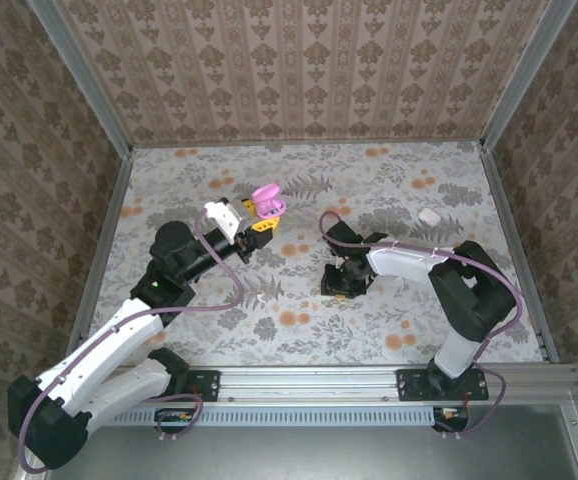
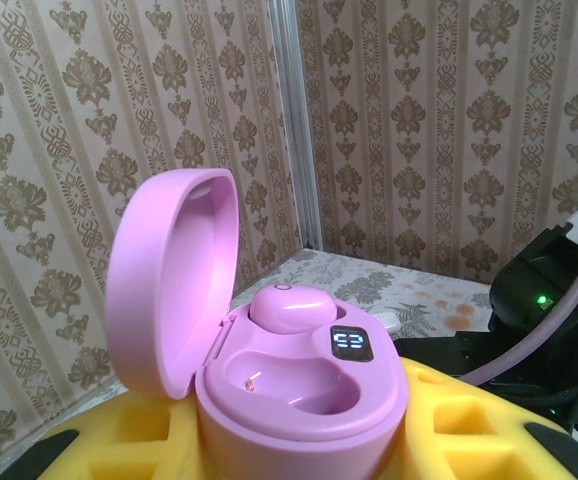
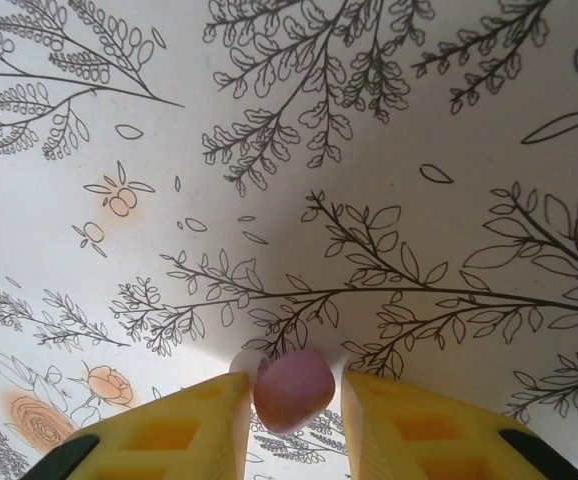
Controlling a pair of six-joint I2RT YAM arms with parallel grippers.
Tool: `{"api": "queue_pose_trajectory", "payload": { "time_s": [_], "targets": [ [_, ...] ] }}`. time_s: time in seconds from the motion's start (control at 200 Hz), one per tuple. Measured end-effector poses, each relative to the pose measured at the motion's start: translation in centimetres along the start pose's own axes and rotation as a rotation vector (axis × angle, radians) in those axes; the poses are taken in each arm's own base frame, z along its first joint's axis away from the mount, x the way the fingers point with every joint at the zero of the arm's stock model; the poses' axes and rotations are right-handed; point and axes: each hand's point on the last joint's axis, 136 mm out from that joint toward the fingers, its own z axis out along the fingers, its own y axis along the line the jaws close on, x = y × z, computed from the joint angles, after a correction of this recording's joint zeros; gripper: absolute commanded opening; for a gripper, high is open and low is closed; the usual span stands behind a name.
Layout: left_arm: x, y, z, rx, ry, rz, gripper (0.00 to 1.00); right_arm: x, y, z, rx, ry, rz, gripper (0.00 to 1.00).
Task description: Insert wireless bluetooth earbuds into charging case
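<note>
The pink charging case [image 2: 299,395] sits between the yellow fingers [image 2: 469,425] of my left gripper [image 2: 299,455], lid swung open to the left. One pink earbud [image 2: 291,305] lies in the case's far slot; the near slot is empty and a small display glows. From above, the case [image 1: 268,203] is held over the table's back left by the left gripper [image 1: 259,222]. My right gripper [image 1: 341,283] points down at the table centre. Its yellow fingers [image 3: 179,430] flank the other earbud [image 3: 291,388] on the cloth, the left one touching, a thin gap at the right one.
A floral cloth covers the table [image 1: 369,180], enclosed by patterned walls on three sides. A small white object [image 1: 429,215] lies at the back right. The right arm's cable loops near the table centre.
</note>
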Motion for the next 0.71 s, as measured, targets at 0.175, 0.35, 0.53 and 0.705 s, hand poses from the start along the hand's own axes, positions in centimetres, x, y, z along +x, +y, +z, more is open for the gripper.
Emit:
{"api": "queue_pose_trajectory", "payload": {
  "time_s": [0.175, 0.35, 0.53, 0.705],
  "targets": [
    [0.46, 0.02, 0.27, 0.003, 0.013, -0.005, 0.34, -0.19, 0.18, 0.05, 0.018, 0.012, -0.003, 0.30],
    [0.47, -0.03, 0.29, 0.007, 0.013, -0.005, 0.34, -0.25, 0.31, 0.14, 0.036, 0.016, -0.011, 0.31],
    [0.49, -0.06, 0.30, 0.008, 0.014, -0.005, 0.34, -0.31, 0.36, 0.20, 0.046, 0.022, -0.012, 0.30],
    [0.47, -0.06, 0.29, 0.008, 0.013, -0.005, 0.34, -0.39, 0.40, 0.22, 0.052, 0.028, -0.010, 0.29]
  ]
}}
